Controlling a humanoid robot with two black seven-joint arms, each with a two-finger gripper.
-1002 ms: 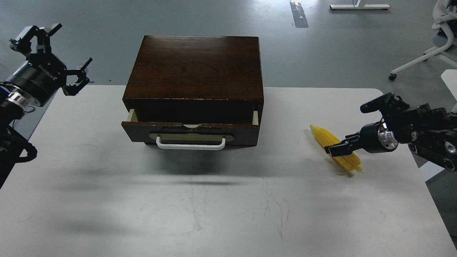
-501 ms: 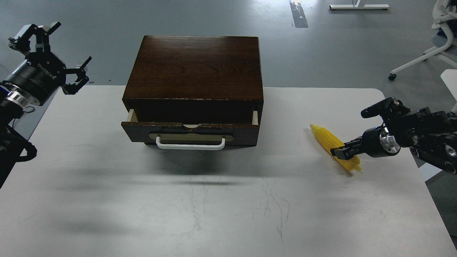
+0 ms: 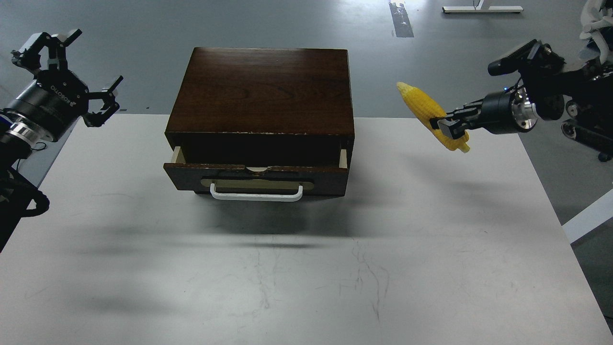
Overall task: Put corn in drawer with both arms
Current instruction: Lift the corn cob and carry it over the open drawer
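Observation:
The yellow corn [image 3: 424, 108] hangs in the air to the right of the dark brown box [image 3: 261, 91], well above the white table [image 3: 306, 268]. My right gripper [image 3: 449, 125] is shut on the corn's lower, thicker end; the pointed tip aims up and left. The drawer [image 3: 256, 179] with its white bar handle [image 3: 256, 194] is pulled partly out at the box's front; its inside is dark. My left gripper [image 3: 72, 72] is open and empty, raised off the table's far left corner, away from the box.
Grey floor lies beyond the table's far edge. A white office chair base [image 3: 565, 81] stands at the far right behind my right arm. A white frame foot [image 3: 481, 8] lies on the floor at the top.
My right gripper closed on the corn on the table and has lifted it up and slightly left. The left arm has barely moved. The drawer is unchanged.

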